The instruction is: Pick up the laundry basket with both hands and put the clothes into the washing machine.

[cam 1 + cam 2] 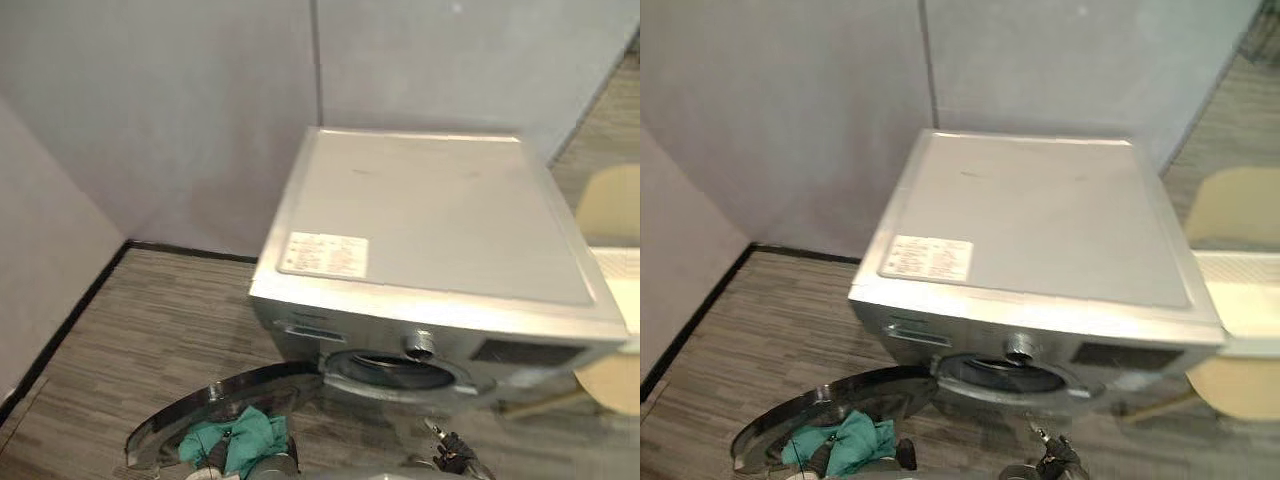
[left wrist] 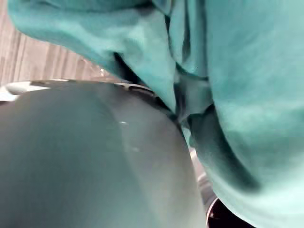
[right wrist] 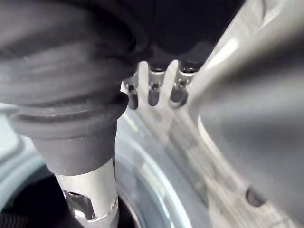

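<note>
**A:** Right up close, a crumpled teal cloth [image 1: 250, 435] is bunched over the left robot hand [image 1: 222, 452]. It's above the round glass door [image 1: 165, 425], which hangs open over the striped grey floor [image 1: 150, 330]. The fingers are buried, so I can't tell the grip.

**B:** The right robot hand [image 3: 152, 83] has straight fingers and holds nothing. It's at the dark drum opening [image 1: 390, 372] of the silver front-loading washing machine [image 1: 440, 215], with the grey wall [image 1: 200, 100] behind.

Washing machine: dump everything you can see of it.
The washing machine is a silver-grey front loader with a flat top and a white label near its front left corner. On the front, a round knob sits above the dark drum opening, with a dark panel to the right. Its round glass door, shiny-rimmed, is swung open to the robot's left. The machine stands on a striped floor near grey walls. A teal cloth hangs by the door; contact is unclear.
</note>
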